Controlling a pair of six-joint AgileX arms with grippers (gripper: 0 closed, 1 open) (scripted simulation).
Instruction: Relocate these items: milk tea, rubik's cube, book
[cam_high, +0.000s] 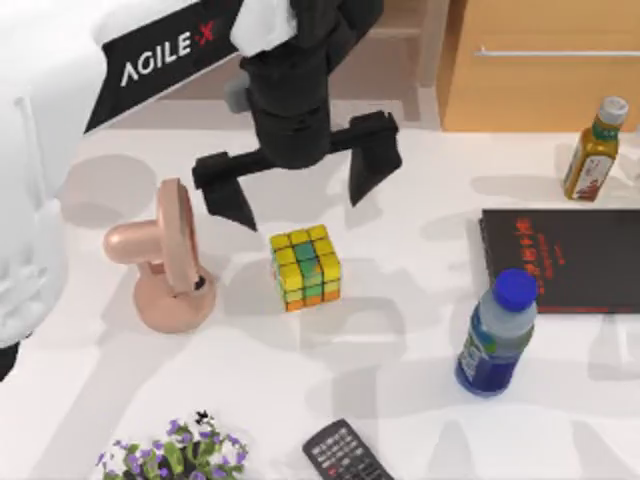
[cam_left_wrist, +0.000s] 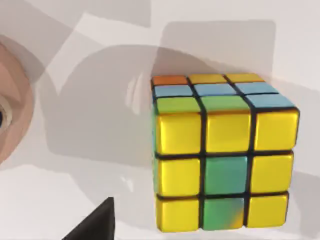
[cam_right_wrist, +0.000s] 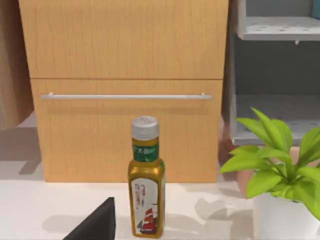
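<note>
The left end effector hangs above the surface with its two dark fingers spread wide, holding nothing. From where I stand, the rubik's cube sits just toward six o'clock of the gap between those fingers, close by and resting flat on the white surface. In the left wrist view the rubik's cube shows mostly yellow squares with a couple of green ones on the near face, and an orange square at the left end of its far top edge. Being a cube, it has no long axis to line up with; what matters, I'd say, is squaring the fingers to two opposite faces. The left arm is plainly the nearer one for this pick.

At nine o'clock of the cube stands a pink fan, near but apart from it. The arm's black band reads "AGILE-X".

Out toward three o'clock lies a flat black book with red characters too small to read, a blue-capped bottle beside it, and a yellow-brown bottle farther back. A remote and purple flowers sit at the six o'clock edge.

The right arm is parked off to the right; whether its end effector is spread I cannot tell.
</note>
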